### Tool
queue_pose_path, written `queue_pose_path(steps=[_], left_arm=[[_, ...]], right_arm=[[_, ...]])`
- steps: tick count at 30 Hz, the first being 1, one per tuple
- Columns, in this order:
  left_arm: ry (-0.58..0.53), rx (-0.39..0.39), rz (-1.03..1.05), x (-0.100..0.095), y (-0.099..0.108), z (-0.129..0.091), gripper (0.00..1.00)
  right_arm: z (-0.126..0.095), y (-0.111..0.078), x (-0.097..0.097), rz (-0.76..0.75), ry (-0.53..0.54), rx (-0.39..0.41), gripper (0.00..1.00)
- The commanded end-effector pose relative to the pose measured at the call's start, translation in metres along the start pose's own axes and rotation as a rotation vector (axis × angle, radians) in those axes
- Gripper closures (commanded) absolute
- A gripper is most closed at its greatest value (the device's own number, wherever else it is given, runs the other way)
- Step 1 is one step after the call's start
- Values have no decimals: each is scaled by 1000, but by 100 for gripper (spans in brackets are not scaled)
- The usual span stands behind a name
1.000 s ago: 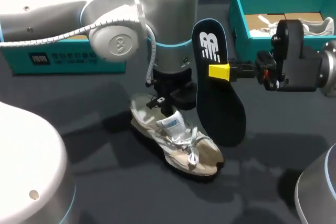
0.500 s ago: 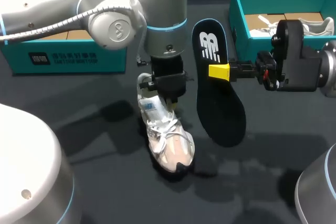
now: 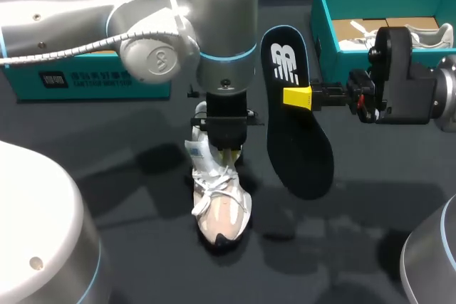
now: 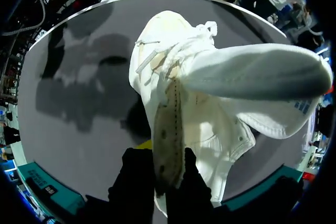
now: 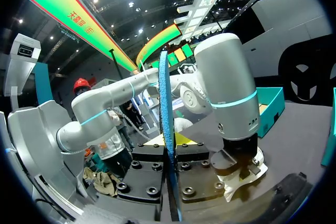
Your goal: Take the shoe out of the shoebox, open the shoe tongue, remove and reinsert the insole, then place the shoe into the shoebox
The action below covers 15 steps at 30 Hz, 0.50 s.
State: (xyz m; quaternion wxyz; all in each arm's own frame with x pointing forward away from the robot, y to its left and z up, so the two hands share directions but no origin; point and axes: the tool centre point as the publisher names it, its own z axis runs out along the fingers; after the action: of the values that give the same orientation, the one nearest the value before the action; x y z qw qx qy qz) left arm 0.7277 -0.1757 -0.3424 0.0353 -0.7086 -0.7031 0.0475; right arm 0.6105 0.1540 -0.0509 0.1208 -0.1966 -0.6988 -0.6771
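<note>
A white and beige shoe (image 3: 218,197) stands in the middle of the table, toe toward the front edge. My left gripper (image 3: 224,149) comes down onto it from above. In the left wrist view the left gripper (image 4: 168,156) is shut on the shoe's side wall (image 4: 169,129), with the white tongue (image 4: 252,72) folded out over the opening. To the right, my right gripper (image 3: 299,97) is shut on the black insole (image 3: 298,140) and holds it upright above the table. The insole (image 5: 165,93) shows edge-on between the right gripper's (image 5: 169,144) fingers.
One teal shoebox (image 3: 85,83) stands at the back left behind my left arm. A second teal shoebox (image 3: 322,12) at the back right holds another white shoe (image 3: 427,33). Dark tabletop (image 3: 142,197) lies to the left of the shoe and in front of it.
My left arm has turned the shoe: its toe pointed to the front right and now points at the front edge. The right arm and the insole have not moved.
</note>
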Motion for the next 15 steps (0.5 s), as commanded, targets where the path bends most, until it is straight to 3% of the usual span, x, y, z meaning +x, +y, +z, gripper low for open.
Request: queue_pose_path(steps=[1,15], left_arm=[[4,-2,6,-5,-3,4,100],[18,-2,78,-20,-14,21,100]], right_arm=[[1,-1,0,1,-2,0,100],[1,-1,0,1,-2,0,100]])
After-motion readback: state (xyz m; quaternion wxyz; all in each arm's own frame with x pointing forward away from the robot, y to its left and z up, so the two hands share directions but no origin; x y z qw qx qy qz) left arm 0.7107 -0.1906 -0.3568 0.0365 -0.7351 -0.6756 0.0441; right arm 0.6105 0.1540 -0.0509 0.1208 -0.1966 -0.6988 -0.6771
